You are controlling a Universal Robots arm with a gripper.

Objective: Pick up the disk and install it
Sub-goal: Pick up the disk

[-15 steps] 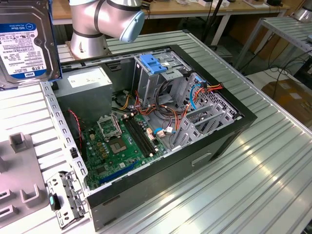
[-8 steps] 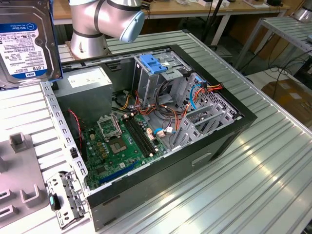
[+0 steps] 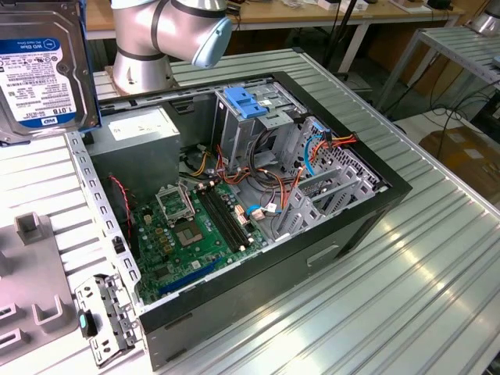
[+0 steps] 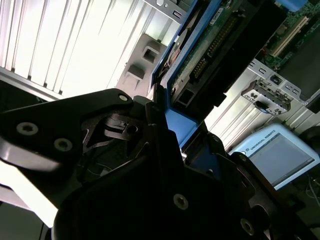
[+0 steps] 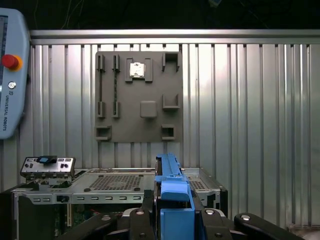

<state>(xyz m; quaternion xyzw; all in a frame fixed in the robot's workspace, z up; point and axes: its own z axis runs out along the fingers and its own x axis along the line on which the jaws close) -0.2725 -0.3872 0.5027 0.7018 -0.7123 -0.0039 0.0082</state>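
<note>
Now | gripper [image 5: 174,220] pinching disk [image 3: 43,70] | over ribbed metal table [image 3: 406,281] | workbench [image 3: 273,14] behind

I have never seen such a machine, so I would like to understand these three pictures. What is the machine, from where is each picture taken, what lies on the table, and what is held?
The machine is one robot arm at a ribbed metal table. The exterior view comes from a camera off the arm. The two wrist views come from cameras that ride near the arm's wrist.

On the table lies an open computer case, with its boards and cables visible. Beside it is a grey plate with small holders.

The arm's grasping part, the tool, is shut on the disk, a hard drive with blue side rails. The disk is held in the air, at the exterior view's upper left, and is not yet in the case.
</note>
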